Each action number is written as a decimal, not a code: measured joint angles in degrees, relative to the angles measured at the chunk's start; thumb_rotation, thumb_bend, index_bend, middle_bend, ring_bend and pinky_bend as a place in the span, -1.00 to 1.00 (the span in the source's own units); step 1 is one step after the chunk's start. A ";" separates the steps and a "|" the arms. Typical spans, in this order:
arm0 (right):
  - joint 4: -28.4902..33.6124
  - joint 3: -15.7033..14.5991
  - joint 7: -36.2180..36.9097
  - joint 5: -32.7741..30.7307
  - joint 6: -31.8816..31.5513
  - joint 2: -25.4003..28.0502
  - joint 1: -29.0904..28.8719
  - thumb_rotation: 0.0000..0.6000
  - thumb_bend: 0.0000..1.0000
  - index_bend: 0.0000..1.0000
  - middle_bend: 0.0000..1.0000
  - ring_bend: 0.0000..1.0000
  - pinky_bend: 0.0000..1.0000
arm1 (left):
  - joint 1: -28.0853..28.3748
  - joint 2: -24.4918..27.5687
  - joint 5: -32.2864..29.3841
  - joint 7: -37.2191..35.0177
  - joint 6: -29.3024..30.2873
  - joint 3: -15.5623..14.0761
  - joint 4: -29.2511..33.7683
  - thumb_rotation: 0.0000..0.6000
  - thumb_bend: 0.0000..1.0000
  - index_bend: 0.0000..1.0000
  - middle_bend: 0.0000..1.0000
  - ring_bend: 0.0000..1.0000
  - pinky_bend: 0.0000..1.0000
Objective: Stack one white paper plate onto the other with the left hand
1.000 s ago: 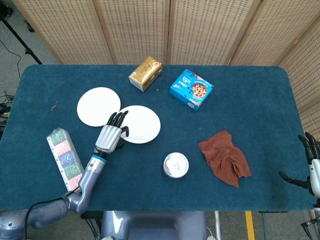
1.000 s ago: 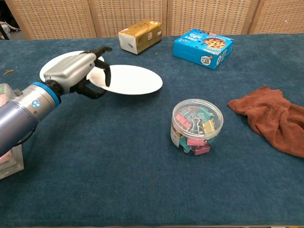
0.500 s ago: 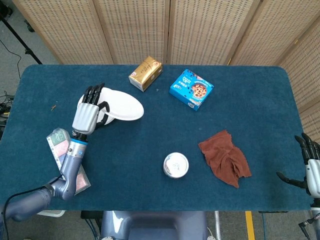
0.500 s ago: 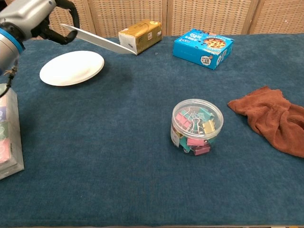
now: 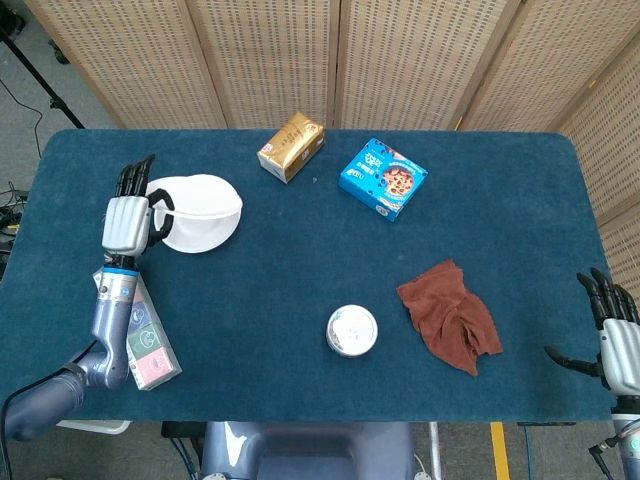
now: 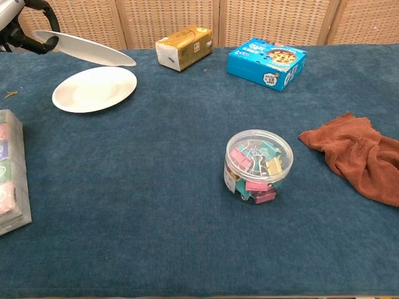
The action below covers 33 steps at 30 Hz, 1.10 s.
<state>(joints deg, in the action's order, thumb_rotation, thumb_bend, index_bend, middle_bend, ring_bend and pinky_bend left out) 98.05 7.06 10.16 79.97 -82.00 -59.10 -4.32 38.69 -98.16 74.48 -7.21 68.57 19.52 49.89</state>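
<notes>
One white paper plate lies flat on the blue table at the far left. My left hand grips the left rim of the second white plate and holds it tilted in the air directly above the lying plate. In the chest view only the fingers show at the top left corner, pinching the raised plate. My right hand hangs with fingers spread off the table's right front edge, holding nothing.
A gold box and a blue cookie box stand at the back. A clear tub of binder clips sits mid-table, a brown cloth to its right. A clear pack of coloured items lies at the left front.
My left hand carried the held plate leftward and upward, from beside the lying plate to above it. The right hand shifted slightly.
</notes>
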 measured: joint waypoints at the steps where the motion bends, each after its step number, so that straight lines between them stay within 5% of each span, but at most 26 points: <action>1: -0.02 -0.03 -0.11 -0.02 0.13 -0.06 -0.06 1.00 -1.00 -1.00 -1.00 -1.00 -1.00 | 0.01 -0.35 -0.11 -0.56 -0.21 -0.09 -0.95 1.00 0.01 0.83 -1.00 -1.00 -1.00; 12: -0.11 -0.09 -0.55 -0.48 0.69 -0.31 -0.30 1.00 -1.00 -1.00 -1.00 -1.00 -1.00 | -0.31 -4.45 0.07 -4.57 -3.70 -3.71 -9.08 1.00 -0.03 0.78 -1.00 -1.00 -1.00; 20: 0.32 -0.32 0.28 -0.07 0.74 0.17 -0.22 1.00 -1.00 -1.00 -1.00 -1.00 -1.00 | -1.41 -4.38 0.30 -4.39 -6.10 -5.82 -9.14 1.00 -0.06 0.53 -1.00 -1.00 -1.00; 33: 0.14 -0.34 0.10 -0.44 1.15 0.10 -0.36 1.00 -1.00 -1.00 -1.00 -1.00 -1.00 | -1.19 -6.31 -3.49 -0.47 -10.97 -4.92 -10.50 1.00 -0.12 0.22 -1.00 -1.00 -1.00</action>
<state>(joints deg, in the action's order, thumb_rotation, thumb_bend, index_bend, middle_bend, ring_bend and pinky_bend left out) 98.19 6.72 10.26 79.52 -80.85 -59.00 -4.68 37.51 -104.47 70.99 -7.68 57.60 14.60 39.38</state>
